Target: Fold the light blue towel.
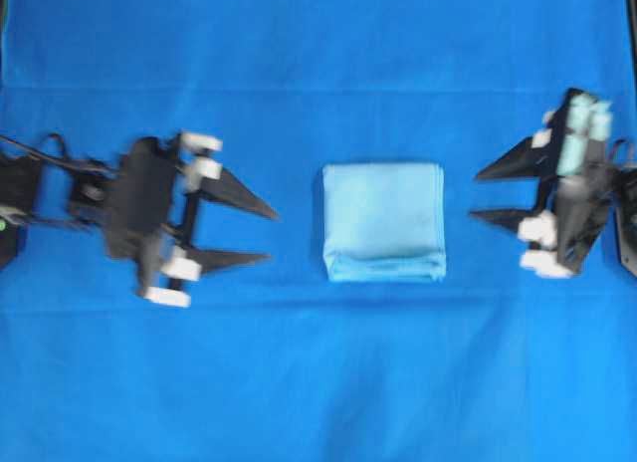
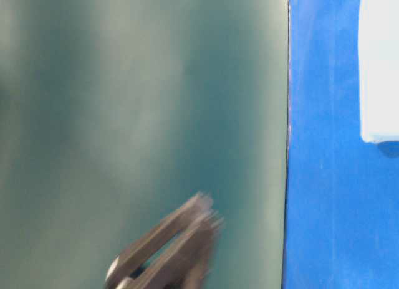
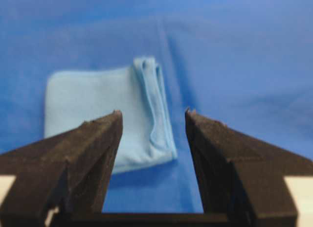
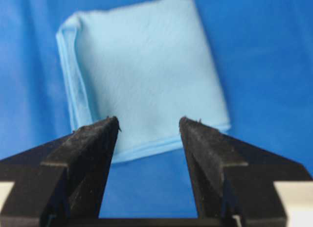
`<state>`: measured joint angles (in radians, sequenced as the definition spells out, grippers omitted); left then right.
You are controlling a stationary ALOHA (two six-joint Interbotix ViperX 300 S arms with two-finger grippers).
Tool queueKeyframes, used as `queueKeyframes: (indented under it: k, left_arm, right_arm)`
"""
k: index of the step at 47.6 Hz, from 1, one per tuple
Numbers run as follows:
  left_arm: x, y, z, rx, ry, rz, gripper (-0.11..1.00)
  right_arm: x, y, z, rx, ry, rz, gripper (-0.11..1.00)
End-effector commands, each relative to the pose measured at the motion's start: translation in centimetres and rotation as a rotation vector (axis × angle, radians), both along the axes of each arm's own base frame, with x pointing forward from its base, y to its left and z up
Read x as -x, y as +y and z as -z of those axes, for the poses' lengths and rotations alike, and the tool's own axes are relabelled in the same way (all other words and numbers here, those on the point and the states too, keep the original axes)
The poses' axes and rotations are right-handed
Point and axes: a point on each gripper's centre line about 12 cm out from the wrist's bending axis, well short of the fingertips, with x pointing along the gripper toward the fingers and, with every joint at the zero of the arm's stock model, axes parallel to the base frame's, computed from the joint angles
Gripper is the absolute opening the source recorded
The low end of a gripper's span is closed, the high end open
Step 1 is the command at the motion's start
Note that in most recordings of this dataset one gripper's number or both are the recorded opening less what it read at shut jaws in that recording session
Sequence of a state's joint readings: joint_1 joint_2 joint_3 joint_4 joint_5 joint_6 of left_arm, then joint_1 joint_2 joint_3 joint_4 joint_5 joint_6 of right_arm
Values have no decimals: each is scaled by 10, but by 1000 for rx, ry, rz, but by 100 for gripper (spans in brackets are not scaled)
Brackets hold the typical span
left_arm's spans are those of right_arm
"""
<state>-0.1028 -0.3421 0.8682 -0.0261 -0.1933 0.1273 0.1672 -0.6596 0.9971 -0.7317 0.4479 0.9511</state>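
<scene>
The light blue towel lies folded into a small, thick rectangle in the middle of the deep blue cloth. Its layered edges show along its near side in the overhead view. It also shows in the left wrist view, in the right wrist view and at the top right of the table-level view. My left gripper is open and empty, a little left of the towel. My right gripper is open and empty, a little right of it. Neither touches the towel.
A large deep royal-blue cloth covers the whole table, with faint creases across it. In the table-level view a blurred black gripper finger shows in front of a dark green wall.
</scene>
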Motion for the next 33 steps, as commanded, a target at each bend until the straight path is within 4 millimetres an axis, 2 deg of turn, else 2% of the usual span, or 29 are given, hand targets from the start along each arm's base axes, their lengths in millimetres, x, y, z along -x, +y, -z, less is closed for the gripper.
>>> queueKeyframes:
  k: [1, 9, 18, 33]
  left_arm:
    - [20, 2, -20, 6, -73, 2, 52]
    - [66, 11, -30, 16, -150, -16, 52]
    - [108, 15, -36, 22, -217, -16, 52]
    - [156, 19, -8, 32, -257, -19, 52]
  right_arm:
    - [12, -3, -21, 17, -91, -8, 58]
    - [36, -11, -32, 65, -176, -4, 58]
    - [56, -15, -27, 82, -226, -11, 58]
    - [75, -17, 5, 76, -242, -37, 58]
